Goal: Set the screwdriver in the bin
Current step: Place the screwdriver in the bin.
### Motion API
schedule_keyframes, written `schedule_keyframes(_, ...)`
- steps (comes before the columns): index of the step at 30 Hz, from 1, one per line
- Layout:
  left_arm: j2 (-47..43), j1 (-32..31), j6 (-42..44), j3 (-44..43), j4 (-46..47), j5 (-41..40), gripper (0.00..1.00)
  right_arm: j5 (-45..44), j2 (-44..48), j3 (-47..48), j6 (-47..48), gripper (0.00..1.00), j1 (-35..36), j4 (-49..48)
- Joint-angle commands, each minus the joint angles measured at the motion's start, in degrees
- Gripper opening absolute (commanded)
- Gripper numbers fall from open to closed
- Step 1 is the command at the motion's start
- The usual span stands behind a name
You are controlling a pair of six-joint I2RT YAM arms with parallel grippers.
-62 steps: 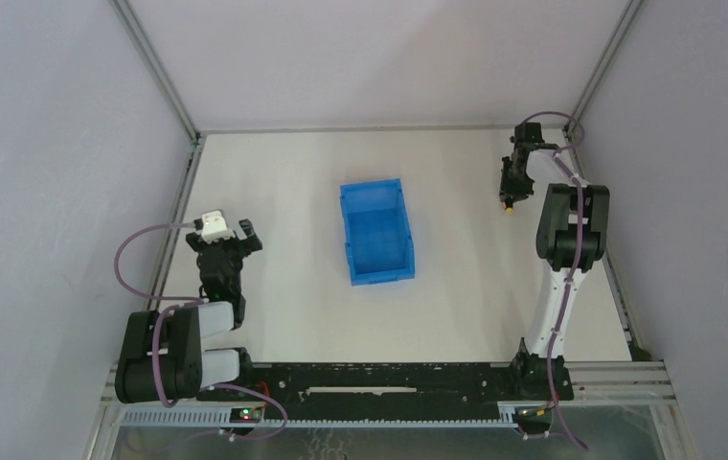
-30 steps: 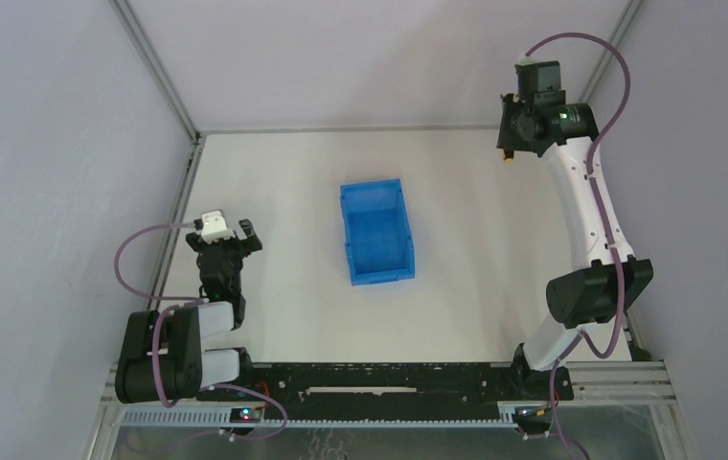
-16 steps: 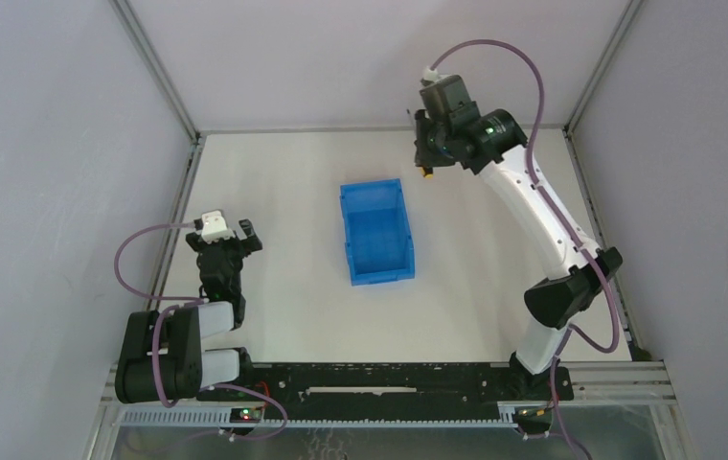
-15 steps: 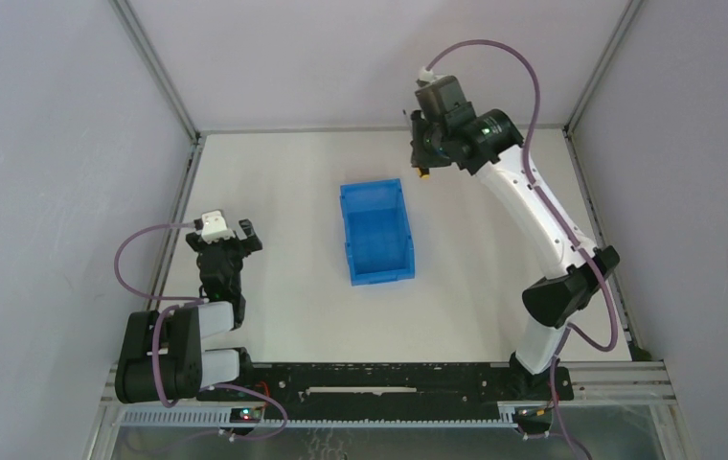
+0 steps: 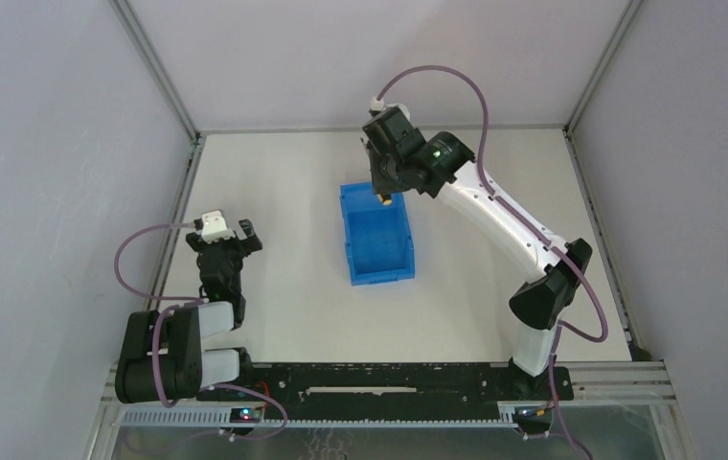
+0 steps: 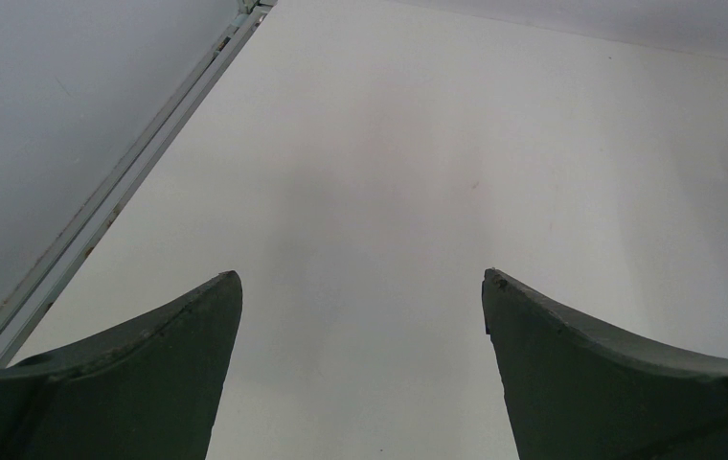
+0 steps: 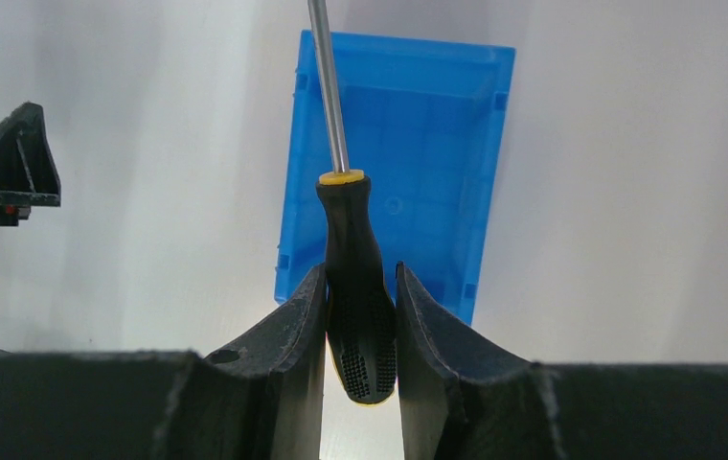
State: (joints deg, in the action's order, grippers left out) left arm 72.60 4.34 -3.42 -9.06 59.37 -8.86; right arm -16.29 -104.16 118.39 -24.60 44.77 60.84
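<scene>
The bright blue bin [image 5: 378, 234] stands mid-table, and in the right wrist view the bin [image 7: 418, 125] lies straight ahead below the fingers. My right gripper [image 7: 361, 278] is shut on the black-and-yellow handle of the screwdriver [image 7: 352, 259], whose thin metal shaft points forward over the bin. From above, that right gripper [image 5: 382, 192] hangs over the bin's far end with the screwdriver's yellow tip [image 5: 382, 199] just showing. My left gripper [image 5: 245, 235] rests open at the left of the table; in its own view the left gripper [image 6: 362, 278] has only bare tabletop between its fingers.
A metal frame rail [image 5: 180, 196] runs along the table's left edge beside the left arm. Grey walls close the table on the left, back and right. The right arm's white link [image 5: 494, 220] stretches diagonally across the table's right half.
The right arm has swung left from the back right corner, carrying the screwdriver, to above the bin's far end. The left arm has not moved.
</scene>
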Motion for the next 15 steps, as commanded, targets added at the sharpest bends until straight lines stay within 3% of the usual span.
schedule_keyframes(1,-0.43,-0.36,1.47,-1.75,1.62,-0.95,1.0,-1.12,3.32,-7.06,-2.83,0.09,0.86,-5.86)
schedule_keyframes(15,-0.45,-0.38,1.4,-1.78,1.62,-0.9,1.0,-0.41,3.05,-29.93,-5.13,0.07,2.86,-22.66)
